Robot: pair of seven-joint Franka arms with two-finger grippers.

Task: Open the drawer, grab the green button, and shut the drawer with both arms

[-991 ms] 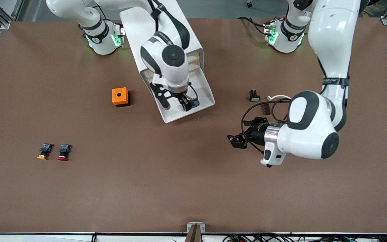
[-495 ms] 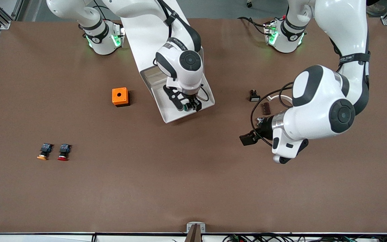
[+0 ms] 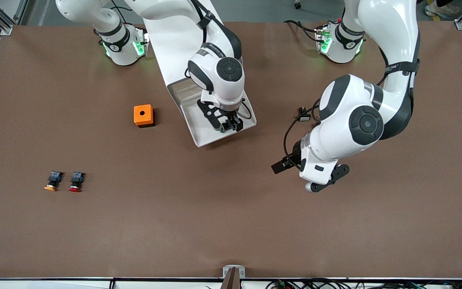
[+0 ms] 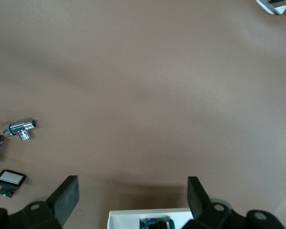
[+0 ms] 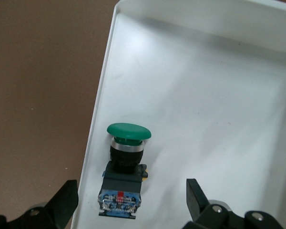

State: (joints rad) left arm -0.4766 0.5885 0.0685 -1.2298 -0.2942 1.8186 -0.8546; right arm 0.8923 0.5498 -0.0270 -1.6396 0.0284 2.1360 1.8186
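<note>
The button (image 5: 125, 168), a green domed cap on a black blocky body, lies on its side in the open white drawer (image 3: 205, 138), close against one side wall; a finger coming down there could strike that wall or tip the button away. The right gripper (image 3: 226, 125) hangs over it, spread wide and empty. The left gripper (image 4: 128, 193), also wide open and seemingly empty, waits over bare table beside the drawer.

Light: bright, even, coming from overhead.
Shadows: soft and faint on the table (image 3: 231, 224), darkest just beside the open drawer (image 3: 205, 138).
Glare: white sheen on the drawer floor around the button (image 5: 126, 162).
Focus: sharp near the drawer; both wrist views' lowest edges blur.
</note>
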